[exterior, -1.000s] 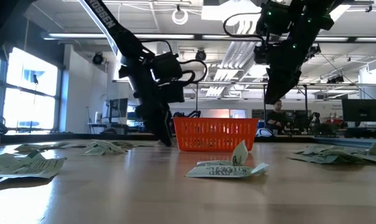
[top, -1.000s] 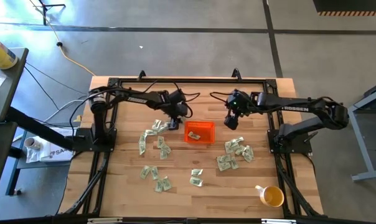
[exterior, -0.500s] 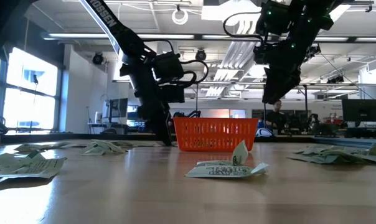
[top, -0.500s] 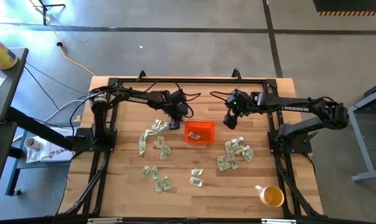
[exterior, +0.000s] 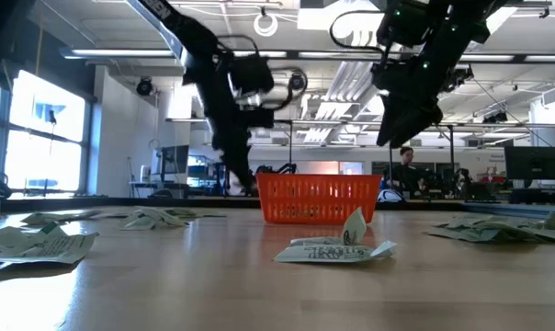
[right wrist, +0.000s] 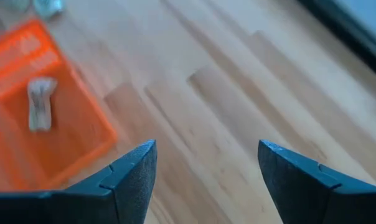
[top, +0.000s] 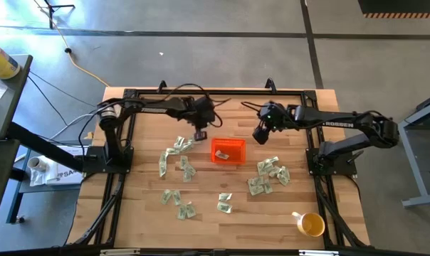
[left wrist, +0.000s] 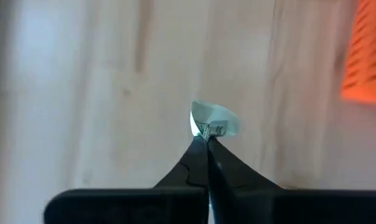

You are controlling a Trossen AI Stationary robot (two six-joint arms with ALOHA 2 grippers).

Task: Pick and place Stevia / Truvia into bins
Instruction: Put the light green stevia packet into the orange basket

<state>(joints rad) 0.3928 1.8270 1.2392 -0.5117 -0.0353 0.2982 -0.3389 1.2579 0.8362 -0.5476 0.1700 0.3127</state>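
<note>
Pale green and white Stevia packets lie loose on the wooden table, in a left group, a right group and a near group. The orange bin stands at the table's middle with one packet lying in it. My left gripper hangs just left of the bin, shut on a single packet. My right gripper hovers open, above and to the right of the bin, with nothing between its fingers. My left gripper pinches one edge of the packet between its two fingertips. The fingers slant down from above. The packet sticks out beyond the tips, curled, and hangs clear of the table.
A yellow cup stands at the table's near right corner. A black frame rail runs round the table's edges. Bare wood lies between the bin and the far rail.
My left gripper has shut on a packet at the table, left of the bin, and has risen with it, tipping a little toward the far edge. The packet is now lifted clear of the wood. My right gripper has stayed in place, open.
</note>
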